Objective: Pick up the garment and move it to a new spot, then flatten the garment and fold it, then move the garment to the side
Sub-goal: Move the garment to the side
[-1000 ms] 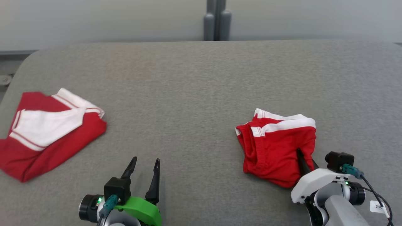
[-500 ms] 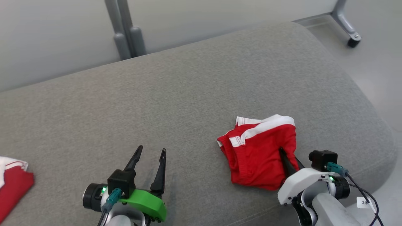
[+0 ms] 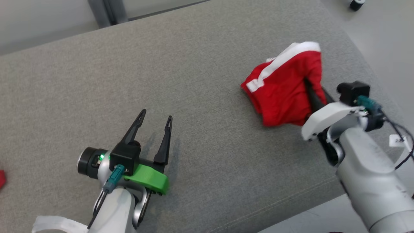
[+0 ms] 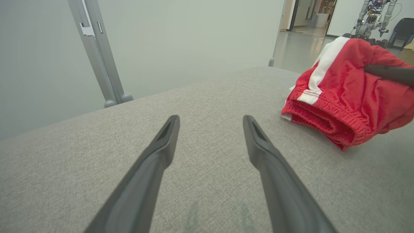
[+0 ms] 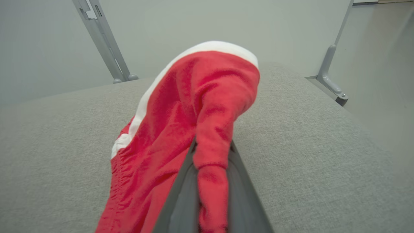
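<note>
The garment (image 3: 284, 84) is a pair of red shorts with a white stripe, bunched at the right side of the grey padded table (image 3: 200, 64). My right gripper (image 3: 309, 87) is shut on a fold of it; in the right wrist view the red cloth (image 5: 197, 129) is pinched between the fingers and drapes over them, partly lifted. My left gripper (image 3: 154, 119) hovers open over bare table at the lower left, well apart from the shorts. Its wrist view shows the garment (image 4: 346, 100) at the right.
The table's rounded right edge (image 3: 362, 58) lies just beyond the garment, with floor past it. A sliver of another red cloth (image 3: 1, 178) shows at the far left edge. A grey metal post (image 4: 97, 55) stands behind the table.
The head camera has swung right and tilted. My right gripper has raised the garment's gripped fold and carried it further from me toward the right edge. The left gripper stays open.
</note>
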Motion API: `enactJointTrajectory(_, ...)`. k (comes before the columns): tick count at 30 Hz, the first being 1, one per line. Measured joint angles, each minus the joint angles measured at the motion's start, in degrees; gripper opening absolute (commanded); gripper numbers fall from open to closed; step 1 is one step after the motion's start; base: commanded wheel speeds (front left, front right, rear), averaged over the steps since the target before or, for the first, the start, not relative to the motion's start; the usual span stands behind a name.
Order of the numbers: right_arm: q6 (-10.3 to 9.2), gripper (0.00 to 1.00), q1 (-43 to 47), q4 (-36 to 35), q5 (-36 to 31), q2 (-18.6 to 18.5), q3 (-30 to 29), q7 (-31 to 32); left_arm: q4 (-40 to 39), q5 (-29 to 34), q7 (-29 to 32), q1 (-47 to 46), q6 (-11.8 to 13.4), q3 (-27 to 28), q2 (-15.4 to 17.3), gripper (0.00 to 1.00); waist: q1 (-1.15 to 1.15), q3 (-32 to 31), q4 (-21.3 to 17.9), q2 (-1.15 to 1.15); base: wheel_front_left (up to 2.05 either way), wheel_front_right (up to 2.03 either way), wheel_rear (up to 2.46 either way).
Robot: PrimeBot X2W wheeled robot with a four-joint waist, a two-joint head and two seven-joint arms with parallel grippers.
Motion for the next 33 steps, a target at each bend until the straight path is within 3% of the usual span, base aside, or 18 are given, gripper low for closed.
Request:
enactJointTrajectory(15,0.01,0.00,-17.0,18.2,-10.6,-15.9,-13.4,0.0,-2.9,2.2,0.0,-2.2,-0.8,1.8,2.1,1.00,0.00,12.8,10.3,0.00,0.00,0.00,0.00)
enactJointTrajectory(16,0.01,0.29,-17.2,18.3,-11.4,-16.3,-15.4,0.0,-2.9,2.2,0.0,-2.3,-0.8,1.9,2.2,1.00,0.00,13.4,10.7,0.00,0.00,0.00,0.00)
enactJointTrajectory(17,0.01,1.00,-17.4,18.2,-12.3,-16.8,-17.6,0.0,-2.9,2.3,0.0,-2.3,-0.8,1.9,2.2,1.00,0.00,14.0,11.2,0.00,0.00,0.00,0.00)
enactJointTrajectory(21,0.00,1.00,-16.7,15.5,-16.8,-17.4,-25.4,0.0,-2.9,2.7,0.0,-2.7,-0.8,2.0,2.0,1.00,0.01,15.4,12.8,0.00,0.00,0.00,0.00)
enactJointTrajectory(26,0.00,1.00,-12.2,8.3,-22.9,-14.6,-33.6,0.0,-2.2,2.6,0.0,-2.8,-0.5,2.1,1.6,1.00,0.00,14.3,13.4,0.00,0.00,0.00,0.00)
enactJointTrajectory(33,0.00,1.00,-3.4,-4.3,-24.5,-5.8,-32.2,0.0,-0.8,1.3,0.0,-1.3,1.0,3.6,0.8,1.00,0.00,10.1,13.4,0.00,0.00,0.00,0.00)
